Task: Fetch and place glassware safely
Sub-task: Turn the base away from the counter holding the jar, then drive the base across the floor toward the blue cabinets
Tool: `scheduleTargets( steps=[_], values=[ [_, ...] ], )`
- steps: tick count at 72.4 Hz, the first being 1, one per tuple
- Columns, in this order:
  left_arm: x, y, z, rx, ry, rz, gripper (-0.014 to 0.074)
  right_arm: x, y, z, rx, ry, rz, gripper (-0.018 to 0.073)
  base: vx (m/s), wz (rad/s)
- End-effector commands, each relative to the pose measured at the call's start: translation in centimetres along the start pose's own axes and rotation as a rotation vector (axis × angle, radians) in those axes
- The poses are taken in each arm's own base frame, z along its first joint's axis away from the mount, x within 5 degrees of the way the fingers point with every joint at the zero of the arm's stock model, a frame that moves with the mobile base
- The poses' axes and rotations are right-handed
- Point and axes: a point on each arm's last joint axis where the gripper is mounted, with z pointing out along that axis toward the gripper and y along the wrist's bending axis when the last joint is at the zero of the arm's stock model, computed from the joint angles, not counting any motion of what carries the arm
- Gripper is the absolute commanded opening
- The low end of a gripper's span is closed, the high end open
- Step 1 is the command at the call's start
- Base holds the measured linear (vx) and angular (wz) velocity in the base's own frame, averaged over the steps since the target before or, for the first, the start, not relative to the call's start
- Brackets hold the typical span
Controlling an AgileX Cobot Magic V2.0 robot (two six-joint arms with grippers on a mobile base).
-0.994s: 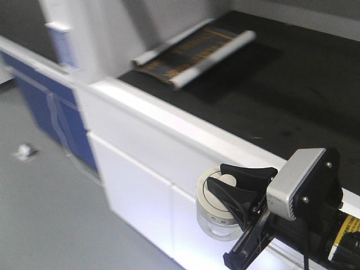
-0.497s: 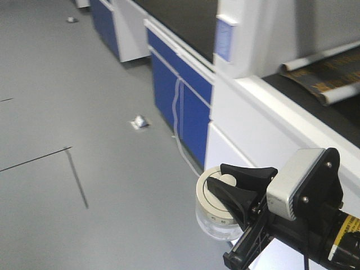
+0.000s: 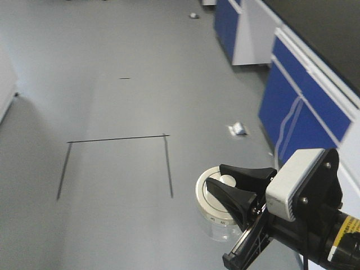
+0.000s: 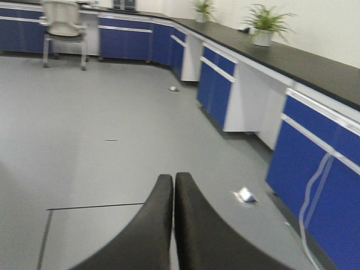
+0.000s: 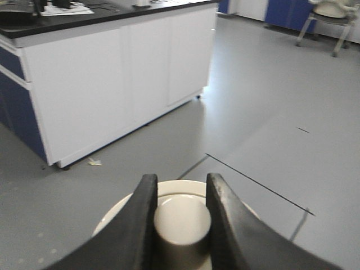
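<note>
Transit step: the jar is being carried over open floor [image 3: 112,185], with no drop-off surface under it yet.

Right gripper [image 3: 216,175] sits at 5 o'clock in the front view. Its 2 fingers are narrowed onto the small knob [image 5: 181,219] at the centre of the cream lid [image 3: 203,199]. The wrist view shows a pad touching each side of the knob, so it is clamped, not wide.

The glass jar [image 3: 216,229] hangs below the lid, in the air and clear of the floor. Left gripper [image 4: 173,185] has its fingers pressed together with nothing between them.

Around it:
- Blue cabinets [image 3: 292,112] run along 2 o'clock.
- A crumpled scrap [image 3: 238,129] lies on the floor at 1 o'clock from the jar.
- A black tape outline [image 3: 118,139] is at 10 o'clock.
- A white counter [image 5: 112,79] shows at 10 o'clock in the right wrist view.

To do it well (my call):
- The whole load hangs from 1 knob, and I cannot tell whether the lid is fixed to the glass.
- Hold the clamp firm and the wrist level, and avoid jerks while the base rolls.
- Steer wide of the cabinet fronts.
- Lower the jar until its base rests on a surface before easing the fingers off.
</note>
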Motion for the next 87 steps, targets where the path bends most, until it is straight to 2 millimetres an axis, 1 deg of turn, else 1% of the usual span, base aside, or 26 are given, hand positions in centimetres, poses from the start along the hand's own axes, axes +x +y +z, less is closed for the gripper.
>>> scheduleTargets(
  steps=[1,14,27,53,87],
  values=[
    [-1.41,-0.24,-0.12,0.017,-0.084,-0.016,-0.0007,-2.26,-0.08,-0.21,0.004,-0.150,-0.014,-0.0001,0.11,0.58],
    [-1.41,-0.24,-0.12,0.017,-0.084,-0.016,-0.0007,-2.26,-0.08,-0.21,0.004,-0.150,-0.015,-0.0001,0.13,0.46],
    [-1.41,-0.24,-0.12,0.017,-0.084,-0.016,-0.0007,-2.26,-0.08,-0.21,0.004,-0.150,-0.015,-0.0001,0.20,0.21],
    [-1.41,-0.24,-0.12,0.017,-0.084,-0.016,-0.0007,-2.26,-0.08,-0.21,0.004,-0.150,-0.015,-0.0001,0.37,-0.07],
    [-1.40,-0.24,-0.12,0.017,-0.083,-0.016,-0.0007,-2.26,-0.08,-0.21,0.004,-0.150,-0.015,-0.0001,0.51,-0.07]
  ],
)
